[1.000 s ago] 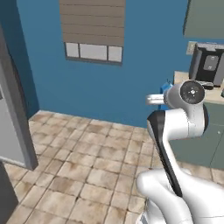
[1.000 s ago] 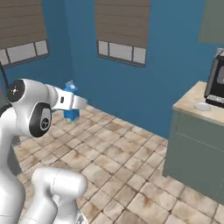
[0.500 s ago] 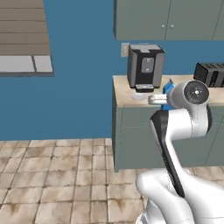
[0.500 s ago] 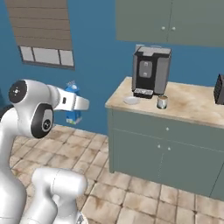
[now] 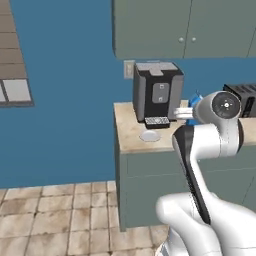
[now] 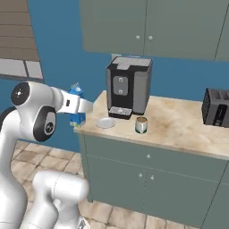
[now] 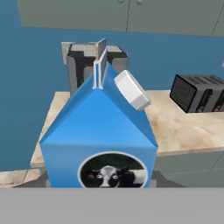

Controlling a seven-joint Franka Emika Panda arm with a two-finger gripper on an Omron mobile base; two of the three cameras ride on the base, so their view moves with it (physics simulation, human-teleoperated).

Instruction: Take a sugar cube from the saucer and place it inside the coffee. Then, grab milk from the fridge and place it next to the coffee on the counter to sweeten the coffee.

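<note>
The milk [image 6: 78, 119], a blue carton with a white cap, hangs in the air just left of the counter's [image 6: 179, 127] corner, and my gripper [image 6: 81, 108] is shut on it. The carton [image 7: 99, 135] fills the hand view up close; a sliver of the carton [image 5: 195, 101] peeks past my arm in the left base view. The coffee [image 6: 141, 125] stands on the counter in front of the coffee machine, and the saucer [image 6: 105, 122] lies to its left. The saucer [image 5: 149, 135] lies near the counter's [image 5: 126, 137] left end. The sugar cube and the fridge are out of view.
A black coffee machine [image 6: 128, 87] stands at the back of the counter behind the saucer and mug. A black toaster [image 6: 217, 108] sits at the right end. Grey-green wall cabinets [image 6: 147, 27] hang above. Tiled floor [image 5: 55, 220] lies left of the cabinet front.
The whole picture has swung round: the counter with the coffee machine has come to the middle and nearer. The milk stays in my gripper, held the same way.
</note>
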